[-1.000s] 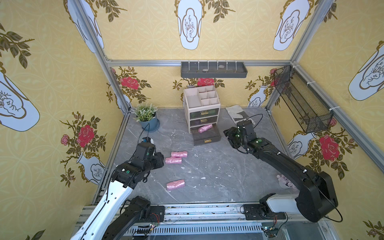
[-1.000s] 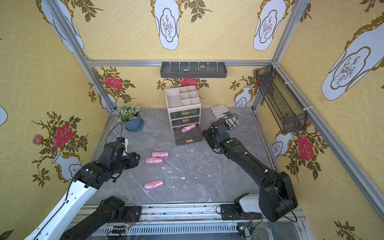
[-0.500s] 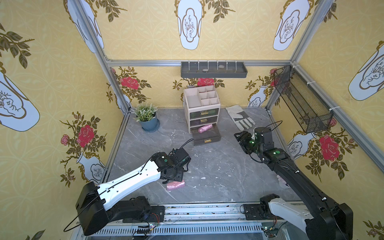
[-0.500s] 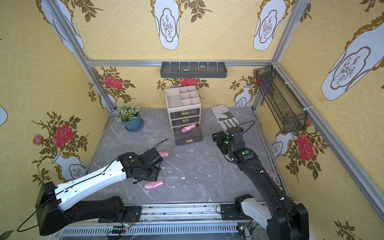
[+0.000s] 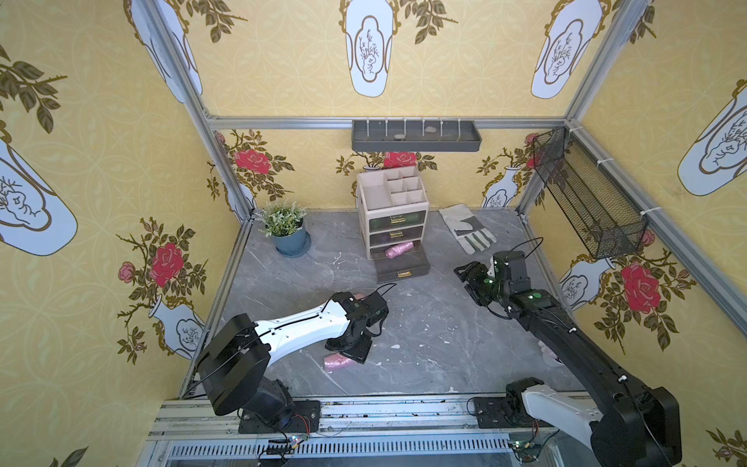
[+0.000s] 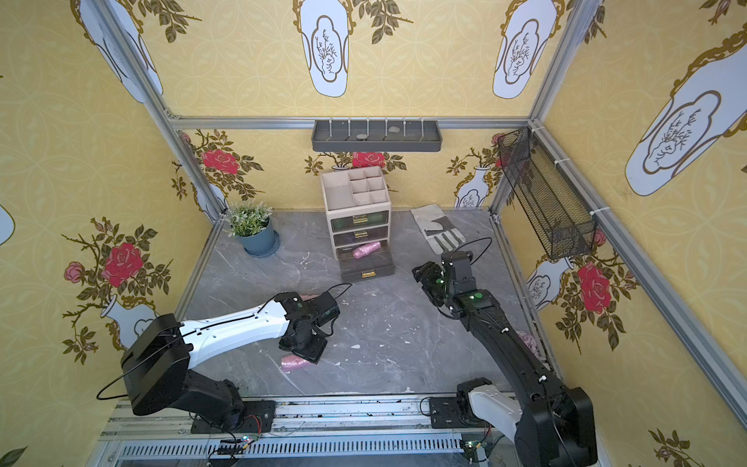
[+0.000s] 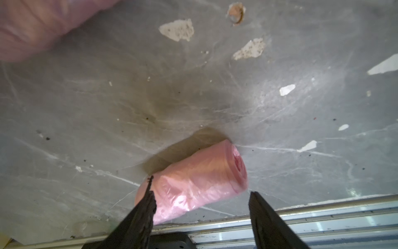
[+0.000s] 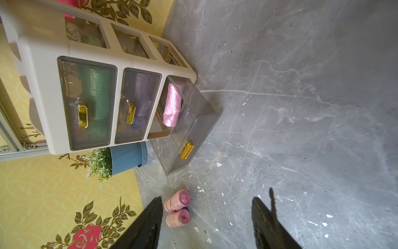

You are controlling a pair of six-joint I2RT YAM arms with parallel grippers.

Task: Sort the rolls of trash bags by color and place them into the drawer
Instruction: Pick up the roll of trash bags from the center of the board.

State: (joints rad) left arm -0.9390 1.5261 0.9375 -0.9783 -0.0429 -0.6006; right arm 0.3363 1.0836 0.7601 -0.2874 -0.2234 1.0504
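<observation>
The left gripper had moved a short way right and toward the front from left of centre in both top views. It now hung low at lower centre, fingers spread on either side of a pink roll on the grey floor, not yet pinching it. The right gripper, spread and empty, had backed off to right of centre, leaving another pink roll in the pulled-out bottom drawer. Two more pink rolls lay unsorted, so the pink batch looked roughly a quarter done.
</observation>
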